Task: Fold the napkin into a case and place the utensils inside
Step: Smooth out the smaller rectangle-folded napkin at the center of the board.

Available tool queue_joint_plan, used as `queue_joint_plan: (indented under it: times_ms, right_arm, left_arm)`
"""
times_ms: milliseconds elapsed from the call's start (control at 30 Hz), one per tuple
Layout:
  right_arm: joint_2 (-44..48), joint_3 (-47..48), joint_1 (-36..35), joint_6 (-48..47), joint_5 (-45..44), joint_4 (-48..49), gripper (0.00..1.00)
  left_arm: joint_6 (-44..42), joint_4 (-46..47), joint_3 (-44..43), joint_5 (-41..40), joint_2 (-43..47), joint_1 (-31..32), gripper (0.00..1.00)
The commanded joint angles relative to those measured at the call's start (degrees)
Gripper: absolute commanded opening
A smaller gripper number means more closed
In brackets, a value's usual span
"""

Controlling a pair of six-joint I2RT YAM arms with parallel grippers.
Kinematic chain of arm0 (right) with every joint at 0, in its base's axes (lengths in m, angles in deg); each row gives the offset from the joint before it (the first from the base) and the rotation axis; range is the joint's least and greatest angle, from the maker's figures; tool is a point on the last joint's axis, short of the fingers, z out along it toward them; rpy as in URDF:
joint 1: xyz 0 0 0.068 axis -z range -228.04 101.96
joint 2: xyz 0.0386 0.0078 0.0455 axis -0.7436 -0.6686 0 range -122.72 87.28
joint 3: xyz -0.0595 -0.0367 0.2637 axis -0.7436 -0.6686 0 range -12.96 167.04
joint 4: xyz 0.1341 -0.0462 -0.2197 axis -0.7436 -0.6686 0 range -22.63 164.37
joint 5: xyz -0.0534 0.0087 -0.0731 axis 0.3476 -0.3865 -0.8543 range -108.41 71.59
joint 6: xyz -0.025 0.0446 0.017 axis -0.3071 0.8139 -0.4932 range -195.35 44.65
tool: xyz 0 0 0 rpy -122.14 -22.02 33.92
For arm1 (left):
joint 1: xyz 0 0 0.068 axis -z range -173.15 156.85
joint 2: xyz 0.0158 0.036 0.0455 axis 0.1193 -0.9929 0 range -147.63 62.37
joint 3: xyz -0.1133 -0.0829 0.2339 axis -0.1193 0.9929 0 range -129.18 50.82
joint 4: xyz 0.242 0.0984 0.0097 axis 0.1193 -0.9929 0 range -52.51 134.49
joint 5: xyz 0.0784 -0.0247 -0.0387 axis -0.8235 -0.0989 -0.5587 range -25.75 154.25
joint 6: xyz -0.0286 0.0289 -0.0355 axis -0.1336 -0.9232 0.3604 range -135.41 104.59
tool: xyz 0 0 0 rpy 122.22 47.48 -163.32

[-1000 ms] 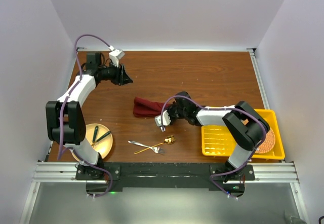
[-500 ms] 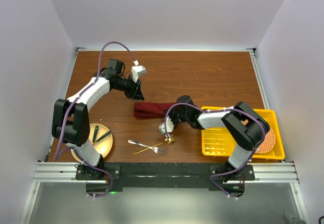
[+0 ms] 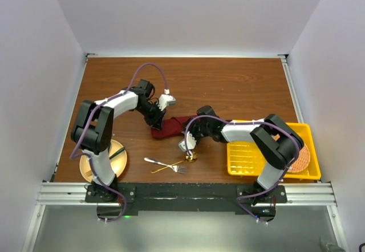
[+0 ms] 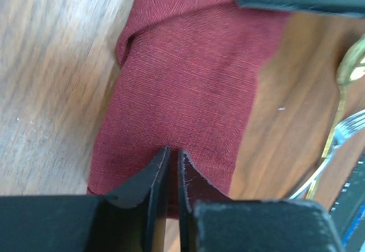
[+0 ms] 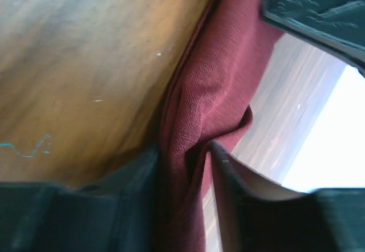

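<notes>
The napkin (image 3: 171, 127) is a maroon woven cloth folded into a narrow strip, lying mid-table at about 11 o'clock from the gold spoon (image 3: 191, 158) and silver fork (image 3: 162, 163). Since the earlier frame the left gripper (image 3: 155, 121) has swung in from further back to the strip's left end, jaws nearly closed over the fabric, though a pinch cannot be confirmed; the right gripper (image 5: 191, 149) has partly parted its jaws with a cloth fold between them. The strip's long axis runs roughly 9 to 3 o'clock.

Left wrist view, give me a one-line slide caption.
Left wrist view: nearly shut jaws over the folded maroon napkin on the wooden table, gold spoon at right.
</notes>
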Motion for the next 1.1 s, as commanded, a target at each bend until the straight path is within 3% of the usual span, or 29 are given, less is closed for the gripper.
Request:
queue_joint_plan:
  times_ms: [0, 233, 400, 633, 767, 900, 933, 1067]
  right_arm:
    - [0.7, 3.9, -0.3, 1.6, 3.0, -6.9, 0.55]
    - [0.7, 15.1, 0.2, 10.4, 7.7, -20.1, 0.68]
    - [1.4, 20.0, 0.9, 16.5, 11.3, -26.1, 0.71]
    - [3.1, 27.8, 3.3, 21.9, 16.3, -37.8, 0.79]
    - [4.7, 27.3, 3.9, 25.7, 16.8, -39.3, 0.8]
    - [-0.1, 34.3, 7.3, 36.9, 17.7, -41.2, 0.65]
    - [-2.0, 38.6, 8.9, 37.6, 18.2, -45.8, 0.53]
    - [-7.6, 44.0, 11.2, 38.9, 18.4, -52.5, 0.41]
  left_arm:
    - [-0.4, 1.9, -0.4, -5.5, -1.6, 0.0, 0.11]
    - [-0.5, 4.2, -1.5, -9.3, -1.8, 0.0, 0.1]
    - [-1.3, 4.8, -3.1, -10.1, -2.1, -1.4, 0.13]
    - [-0.2, 4.2, -6.5, -3.6, -2.2, -5.5, 0.16]
    - [-0.1, 4.0, -6.7, -0.4, -1.3, -5.7, 0.21]
    - [1.2, 4.9, -5.0, 3.5, 3.9, -7.4, 0.23]
    - [1.9, 4.8, -4.5, 5.2, 4.7, -8.0, 0.23]
    - [2.1, 1.3, -3.1, 6.4, 6.3, -9.4, 0.22]
